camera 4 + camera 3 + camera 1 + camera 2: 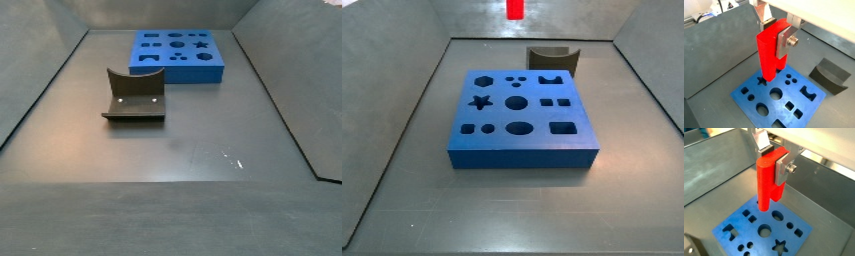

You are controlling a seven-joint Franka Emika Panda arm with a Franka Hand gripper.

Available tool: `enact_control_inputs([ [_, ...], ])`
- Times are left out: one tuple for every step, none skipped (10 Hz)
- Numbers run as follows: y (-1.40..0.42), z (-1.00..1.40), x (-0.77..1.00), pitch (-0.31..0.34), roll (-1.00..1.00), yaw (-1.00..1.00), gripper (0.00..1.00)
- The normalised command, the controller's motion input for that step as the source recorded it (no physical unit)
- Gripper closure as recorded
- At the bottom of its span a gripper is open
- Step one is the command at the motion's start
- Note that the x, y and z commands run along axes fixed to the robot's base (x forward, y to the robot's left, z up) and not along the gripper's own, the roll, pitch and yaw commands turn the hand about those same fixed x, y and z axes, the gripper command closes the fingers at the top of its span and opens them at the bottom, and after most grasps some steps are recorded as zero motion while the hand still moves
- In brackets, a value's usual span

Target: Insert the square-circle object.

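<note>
My gripper [776,32] is shut on the square-circle object [769,55], a bright red slender peg that hangs upright between the silver fingers [786,41]. Both wrist views show this grip [774,159], with the peg [765,183] held by its upper part. Its lower end hangs above the blue slab with shaped holes [799,102], clear of the surface. In a side view only the peg's lower tip [515,8] shows, high above the slab [529,152]; the gripper is out of view there. The other side view shows the slab [181,62] but neither peg nor gripper.
A dark grey block with a curved notch [551,57] stands just beyond the slab, also visible in a side view [134,95] and a wrist view [831,75]. Grey bin walls [396,120] slope up around the floor.
</note>
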Motion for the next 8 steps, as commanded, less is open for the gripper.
enact_control_inputs([
  [0.00, -0.34, 0.00, -0.091, -0.07, -1.00, 1.00],
  [-0.02, -0.42, -0.02, -0.141, -0.06, -1.00, 1.00],
  [-0.14, -0.62, -0.19, -0.196, -0.13, -0.84, 1.00],
  [-0.30, -0.70, -0.45, -0.180, -0.16, -0.55, 1.00],
  [-0.35, -0.67, -0.55, -0.149, -0.17, -0.43, 1.00],
  [-0.29, -0.55, -0.50, -0.140, -0.11, -0.52, 1.00],
  [-0.05, -0.23, -0.16, -0.026, 0.00, -0.90, 1.00],
  [0.00, -0.05, -0.02, 0.000, 0.06, -1.00, 1.00],
])
